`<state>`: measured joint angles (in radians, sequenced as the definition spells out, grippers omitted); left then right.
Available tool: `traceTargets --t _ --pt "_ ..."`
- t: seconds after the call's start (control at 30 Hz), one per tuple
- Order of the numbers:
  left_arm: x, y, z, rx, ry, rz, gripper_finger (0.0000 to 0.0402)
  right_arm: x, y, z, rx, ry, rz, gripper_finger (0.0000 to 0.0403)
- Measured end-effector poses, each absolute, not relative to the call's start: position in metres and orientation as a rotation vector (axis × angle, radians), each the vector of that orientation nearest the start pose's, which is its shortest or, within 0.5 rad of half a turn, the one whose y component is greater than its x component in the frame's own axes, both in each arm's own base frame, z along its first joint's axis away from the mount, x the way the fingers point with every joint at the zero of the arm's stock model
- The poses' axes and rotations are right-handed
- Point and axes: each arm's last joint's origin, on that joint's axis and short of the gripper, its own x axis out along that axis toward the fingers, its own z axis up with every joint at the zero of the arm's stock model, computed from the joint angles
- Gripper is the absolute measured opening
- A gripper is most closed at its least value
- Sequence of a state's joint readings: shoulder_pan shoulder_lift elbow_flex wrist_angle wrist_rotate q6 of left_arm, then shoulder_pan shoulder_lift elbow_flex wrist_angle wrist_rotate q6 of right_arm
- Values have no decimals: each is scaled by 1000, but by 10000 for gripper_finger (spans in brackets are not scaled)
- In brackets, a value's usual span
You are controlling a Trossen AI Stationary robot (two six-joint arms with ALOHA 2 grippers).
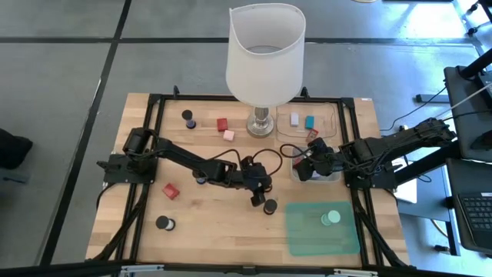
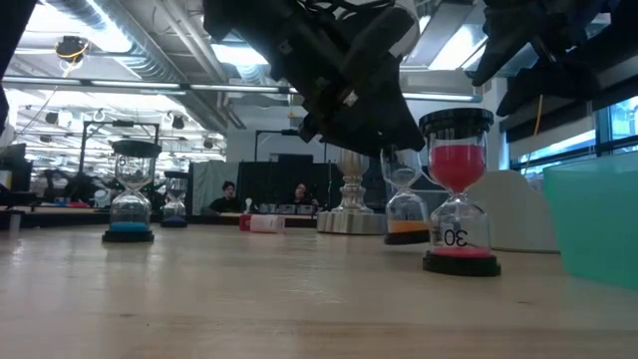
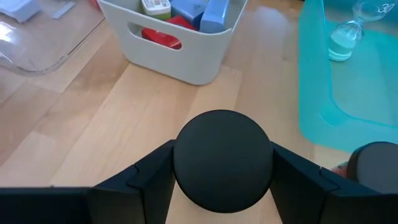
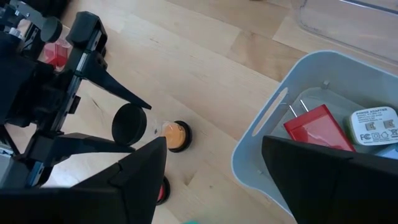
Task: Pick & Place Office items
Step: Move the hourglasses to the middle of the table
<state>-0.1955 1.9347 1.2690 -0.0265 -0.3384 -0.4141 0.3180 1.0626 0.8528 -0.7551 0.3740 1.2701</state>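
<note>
Black-capped orange sand timer (image 4: 163, 132) in left gripper (image 1: 256, 198)

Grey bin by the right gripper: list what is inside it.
The grey bin holds a red plug adapter and a white power adapter; the left wrist view adds blue blocks. The right gripper, open above it, covers the rest.

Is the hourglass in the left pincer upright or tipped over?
Roughly upright, tilted a little. The right wrist view shows the hourglass hanging roughly upright between the left pincer fingers, black cap toward that camera, orange sand at the far end.
</note>
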Motion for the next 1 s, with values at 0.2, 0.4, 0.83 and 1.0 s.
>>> traceTargets --t 0.2,0.4,0.83,1.0 --pt "410 -71 185 -214 638 268 217 191 52 264 853 721 -597 267" --pt "411 -70 185 -214 641 256 217 191 52 264 853 720 -597 267" --pt "411 -69 185 -177 639 260 245 191 52 264 853 721 -597 267" --pt "412 -69 186 -180 621 259 257 191 52 264 853 720 -597 267"
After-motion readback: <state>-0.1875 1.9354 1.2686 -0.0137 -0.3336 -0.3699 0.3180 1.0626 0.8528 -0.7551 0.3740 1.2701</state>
